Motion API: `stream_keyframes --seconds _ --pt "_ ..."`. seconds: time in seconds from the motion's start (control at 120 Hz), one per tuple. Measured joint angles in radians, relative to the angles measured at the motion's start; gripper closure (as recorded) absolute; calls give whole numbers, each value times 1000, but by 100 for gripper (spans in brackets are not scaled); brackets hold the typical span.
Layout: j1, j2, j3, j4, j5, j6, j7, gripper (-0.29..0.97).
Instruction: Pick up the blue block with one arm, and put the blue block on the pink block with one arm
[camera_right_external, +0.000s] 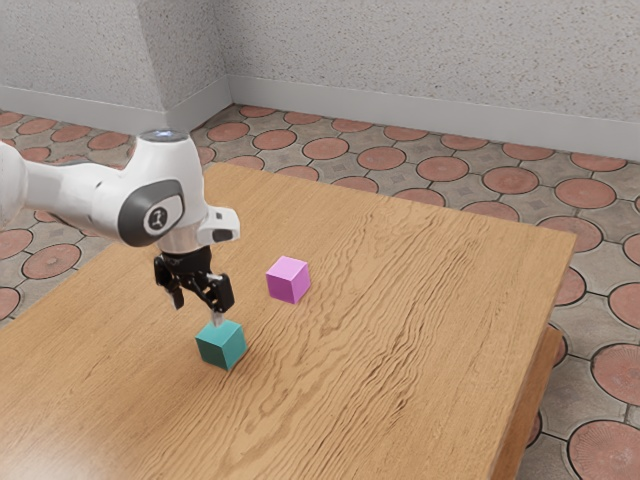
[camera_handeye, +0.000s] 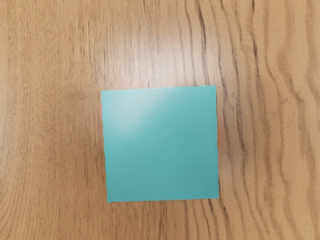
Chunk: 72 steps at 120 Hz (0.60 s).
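Hand (camera_right_external: 208, 312) hung just above the blue block (camera_right_external: 221, 344); whether it stood apart or together could not be told. The pink block (camera_right_external: 288, 279) sat near, apart from the blue one, toward the exterior view's right. Open tabletop (camera_right_external: 420, 330) surrounded both, well inside its edges. The wrist view gave the blue block's square top (camera_handeye: 160, 144) on wood grain.
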Motion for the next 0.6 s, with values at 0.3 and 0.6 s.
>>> stream_keyframes --seconds 0.3,0.6 --pt "8 99 0 5 -11 84 8 0" --pt "7 154 0 10 -25 127 14 0"
